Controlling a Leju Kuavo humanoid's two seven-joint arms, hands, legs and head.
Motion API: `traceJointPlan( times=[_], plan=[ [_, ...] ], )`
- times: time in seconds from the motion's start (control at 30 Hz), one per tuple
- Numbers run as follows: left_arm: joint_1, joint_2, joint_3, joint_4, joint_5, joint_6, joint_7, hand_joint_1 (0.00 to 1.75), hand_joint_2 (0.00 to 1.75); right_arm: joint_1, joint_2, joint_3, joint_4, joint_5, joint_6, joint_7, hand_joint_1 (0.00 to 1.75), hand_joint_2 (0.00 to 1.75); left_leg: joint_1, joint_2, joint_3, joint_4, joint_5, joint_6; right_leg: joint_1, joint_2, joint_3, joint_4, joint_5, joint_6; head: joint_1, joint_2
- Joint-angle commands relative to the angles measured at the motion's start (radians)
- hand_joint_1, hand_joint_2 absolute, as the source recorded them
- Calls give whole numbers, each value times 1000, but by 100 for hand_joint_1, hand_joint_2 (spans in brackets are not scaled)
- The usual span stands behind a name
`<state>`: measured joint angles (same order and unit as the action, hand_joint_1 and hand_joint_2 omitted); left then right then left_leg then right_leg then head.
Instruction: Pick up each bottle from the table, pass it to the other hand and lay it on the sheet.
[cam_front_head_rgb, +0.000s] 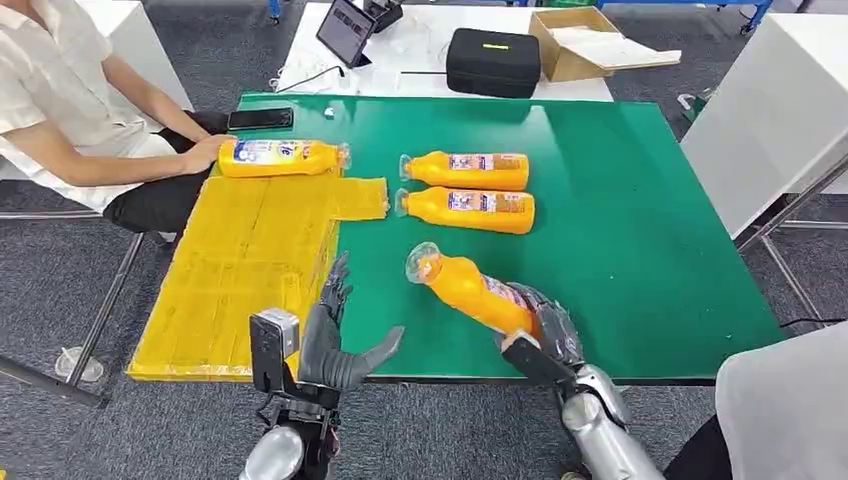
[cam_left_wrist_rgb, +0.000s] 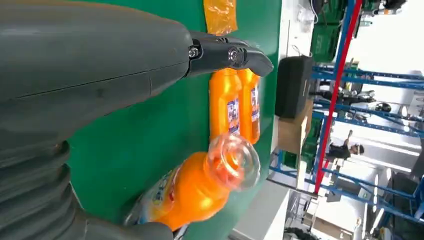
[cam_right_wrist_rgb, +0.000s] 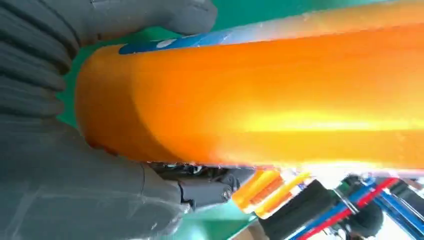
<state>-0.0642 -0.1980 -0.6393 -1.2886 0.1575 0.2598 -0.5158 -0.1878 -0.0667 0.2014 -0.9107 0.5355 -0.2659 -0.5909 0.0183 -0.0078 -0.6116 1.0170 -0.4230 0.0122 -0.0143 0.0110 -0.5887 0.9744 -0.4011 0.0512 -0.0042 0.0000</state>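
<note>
My right hand (cam_front_head_rgb: 540, 335) grips the base of an orange bottle (cam_front_head_rgb: 468, 286) with a clear cap, held tilted over the green table (cam_front_head_rgb: 620, 220), cap pointing to the far left. The right wrist view shows the same bottle (cam_right_wrist_rgb: 260, 95) wrapped by that hand (cam_right_wrist_rgb: 60, 165). My left hand (cam_front_head_rgb: 335, 335) is open near the table's front edge, fingers spread, a short way left of the held bottle (cam_left_wrist_rgb: 200, 190). Two more orange bottles (cam_front_head_rgb: 465, 170) (cam_front_head_rgb: 467, 209) lie side by side mid-table. Another bottle (cam_front_head_rgb: 280, 157) lies at the far end of the yellow sheet (cam_front_head_rgb: 240, 270).
A person sits at the far left with a hand (cam_front_head_rgb: 205, 152) touching the bottle on the sheet. A phone (cam_front_head_rgb: 260, 119) lies on the table's far left corner. Behind it, a white table carries a black case (cam_front_head_rgb: 492, 62), a tablet (cam_front_head_rgb: 346, 30) and a cardboard box (cam_front_head_rgb: 585, 42).
</note>
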Motion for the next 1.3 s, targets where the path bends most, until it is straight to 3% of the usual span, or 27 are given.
traceJointPlan(
  times=[0.03, 0.77, 0.93, 1.13, 1.3],
  plan=[
    [30, 45, 8, -2, 24, -10, 0, 0, 175, 124, 79, 43, -276, -59, -54, 6, 175, 175, 0, 2, -2, 0, -1, 0, 0, 1, -3, 1, 0, -2, 0, 0],
    [20, 34, 13, 1, 155, -68, 33, 0, 175, 93, 108, 105, -296, -131, -67, -15, 175, 175, -1, 3, -7, 0, -1, 0, 0, 2, -9, 1, -1, -3, 0, 0],
    [-13, 42, -13, -4, 244, -138, 53, 0, 175, 27, 111, 147, -208, -151, -64, -6, 175, 175, -1, 3, -9, 0, 0, 0, 0, 2, -10, 1, 0, -2, 0, 0],
    [-45, 35, -34, 9, 258, -163, 58, 0, 175, -71, 140, 247, -44, -70, -118, -10, 175, 175, -1, 4, -8, -1, 0, 0, 0, 2, -9, 0, 1, -2, 0, 0],
    [-69, 24, -42, 28, 271, -167, 60, 0, 175, -113, 165, 294, -22, -70, -149, 5, 175, 175, 0, 2, -9, 0, 1, -1, 0, 1, -10, 0, 0, -1, 0, 0]
  ],
)
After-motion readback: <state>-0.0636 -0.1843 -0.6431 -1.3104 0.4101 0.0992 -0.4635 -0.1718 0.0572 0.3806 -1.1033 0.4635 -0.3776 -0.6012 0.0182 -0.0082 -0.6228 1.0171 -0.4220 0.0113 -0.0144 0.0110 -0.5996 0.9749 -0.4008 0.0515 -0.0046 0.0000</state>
